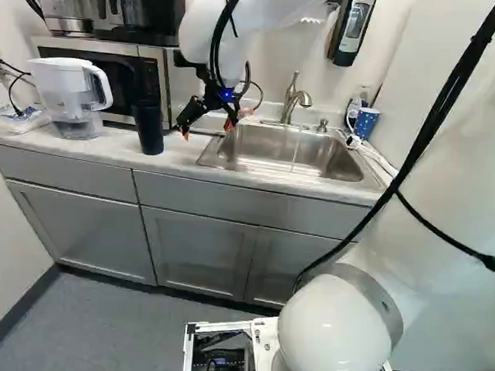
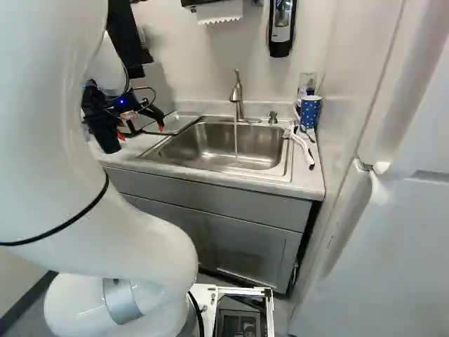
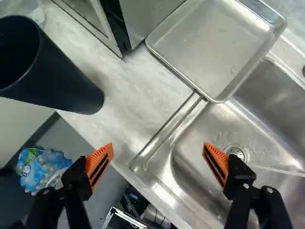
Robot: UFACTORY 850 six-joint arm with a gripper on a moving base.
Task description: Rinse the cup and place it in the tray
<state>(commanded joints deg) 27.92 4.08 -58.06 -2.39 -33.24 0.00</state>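
Hovers with the gripper (image 1: 206,130) above the counter (image 1: 113,151) and the edge of the sink (image 3: 209,131), with fingers spread wide and holding nothing. Has the cup (image 3: 62,76) standing upright on the counter, off to one side, between the sink and the pitcher (image 1: 67,87). Shows the tray (image 3: 209,43) overlapping the sink's rim at a corner, water (image 2: 236,140) running from the tap (image 2: 237,91), and a blue cup (image 2: 309,111) near the brush (image 2: 303,149).

All views look down, sharing the sink (image 2: 217,146), wrist view nearest.
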